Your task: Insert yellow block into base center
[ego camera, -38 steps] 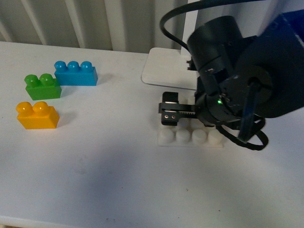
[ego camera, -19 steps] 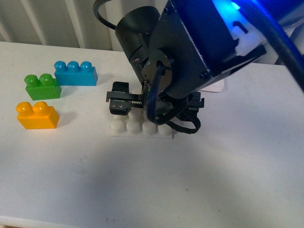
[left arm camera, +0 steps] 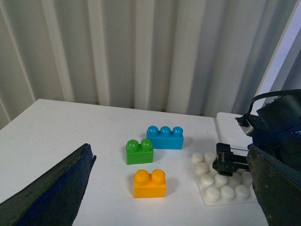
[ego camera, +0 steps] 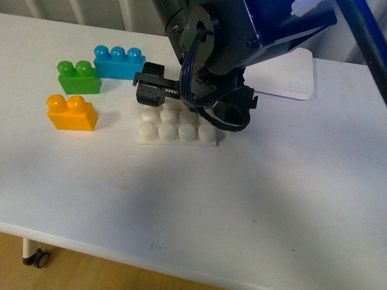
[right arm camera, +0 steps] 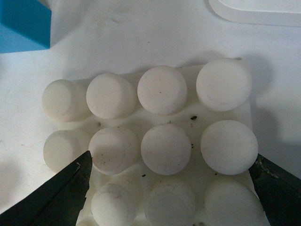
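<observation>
Yellow block (ego camera: 72, 113) — on the counter (ego camera: 254, 211), studs up, untouched, just in front of the green brick (ego camera: 79, 77), apart from the base (ego camera: 158, 132). The base lies flat, pinched at opposite edges by the right claw (right arm camera: 171, 183). Left claw (left arm camera: 169, 155) — spread wide, holding nothing.

- From my chest, the front camera looks down on the white table (ego camera: 254, 199) at middling range, with my right arm (ego camera: 242, 36) crowding the top.
- My left wrist camera looks level across the table, from well back, toward the ribbed wall (left arm camera: 141, 47).
- My right wrist camera points steeply down at a slant, very close on the studded plate (right arm camera: 164, 117).
- All three views share that plate. The front and left wrist views also share the yellow brick (ego camera: 72, 113).
</observation>
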You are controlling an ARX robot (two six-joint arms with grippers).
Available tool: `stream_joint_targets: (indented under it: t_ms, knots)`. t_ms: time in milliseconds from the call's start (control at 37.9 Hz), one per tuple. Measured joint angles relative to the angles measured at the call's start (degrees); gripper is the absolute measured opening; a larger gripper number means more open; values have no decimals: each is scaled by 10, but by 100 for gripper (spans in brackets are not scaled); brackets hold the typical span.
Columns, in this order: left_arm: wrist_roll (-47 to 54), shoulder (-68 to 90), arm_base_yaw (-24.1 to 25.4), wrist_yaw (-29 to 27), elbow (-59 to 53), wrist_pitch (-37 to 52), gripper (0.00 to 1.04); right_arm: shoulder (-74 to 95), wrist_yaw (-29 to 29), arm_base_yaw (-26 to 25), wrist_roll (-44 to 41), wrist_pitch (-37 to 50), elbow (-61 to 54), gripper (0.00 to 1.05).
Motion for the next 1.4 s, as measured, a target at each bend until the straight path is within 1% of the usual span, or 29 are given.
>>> stream_joint_targets:
  t_ms: [237, 316, 422, 527, 553, 659, 738, 843, 949, 975, 1028, 1054, 1081, 1107, 1186, 1212, 1239, 1291, 1397]
  knots:
    - [0, 0, 0, 0, 0, 0, 98, -7, 4, -2, 14, 27, -19, 96]
    - [0, 0, 0, 0, 0, 0, 98, -21, 5, -8, 20, 59, -48, 96]
    - [0, 0, 0, 0, 0, 0, 98, -50, 9, -28, 31, 109, -112, 96]
    - [0, 0, 0, 0, 0, 0, 98, -105, 12, -79, 35, 170, -198, 96]
    - [0, 0, 0, 0, 0, 0, 98, -126, 12, -99, 35, 183, -220, 96]
    - [0, 0, 0, 0, 0, 0, 98, -198, 3, -157, 32, 216, -277, 96]
    - [0, 0, 0, 0, 0, 0, 98, -269, -8, -209, 12, 243, -326, 96]
    - [0, 0, 0, 0, 0, 0, 98, -396, -45, -286, -36, 257, -416, 96]
    - [0, 0, 0, 0, 0, 0, 98, -566, -107, -358, -111, 240, -522, 96]
    - [0, 0, 0, 0, 0, 0, 98, -604, -112, -372, -131, 243, -544, 95]
    - [0, 0, 0, 0, 0, 0, 98, -676, -72, -384, -200, 351, -611, 85]
    - [0, 0, 0, 0, 0, 0, 98, -722, -62, -388, -241, 398, -648, 79]
    - [0, 0, 0, 0, 0, 0, 98, -768, -60, -389, -269, 402, -675, 73]
    - [0, 0, 0, 0, 0, 0, 98, -814, -60, -389, -289, 388, -699, 68]
    - [0, 0, 0, 0, 0, 0, 98, -983, -62, -389, -330, 273, -759, 48]
    - [0, 0, 0, 0, 0, 0, 98, -1019, -62, -389, -334, 254, -768, 43]
    - [0, 0, 0, 0, 0, 0, 98, -1057, -62, -389, -341, 247, -779, 35]
    - [0, 0, 0, 0, 0, 0, 98, -1087, -63, -389, -344, 246, -786, 24]
    - [0, 0, 0, 0, 0, 0, 98, -1109, -63, -389, -348, 241, -802, 8]
